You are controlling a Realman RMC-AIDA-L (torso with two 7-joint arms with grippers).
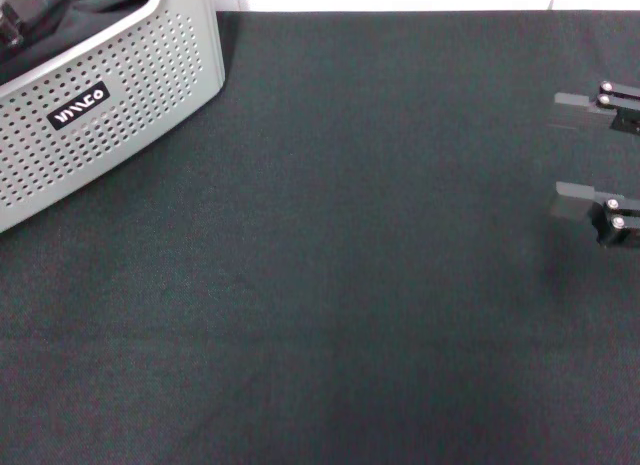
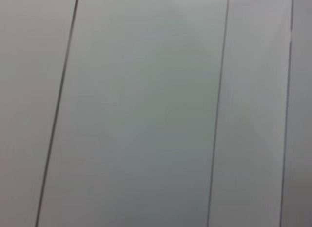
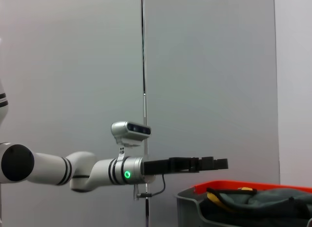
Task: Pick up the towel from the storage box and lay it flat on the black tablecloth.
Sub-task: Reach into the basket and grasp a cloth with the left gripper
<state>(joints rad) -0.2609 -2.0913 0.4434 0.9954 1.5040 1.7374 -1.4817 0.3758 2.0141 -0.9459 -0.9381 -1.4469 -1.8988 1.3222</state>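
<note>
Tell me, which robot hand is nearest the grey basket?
The left gripper: it hangs right by the storage box, while the right gripper, fingers open, sits far off over the black tablecloth.

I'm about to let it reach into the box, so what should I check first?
1. Towel in the storage box: ok, grey folds with some yellow.
2. Left gripper near the box, higher than its rim: ok.
3. Right gripper open, away from the box: ok.
4. Black tablecloth lying smooth: ok.
5. Left wrist view on the towel: not ok, it shows only wall.
</note>
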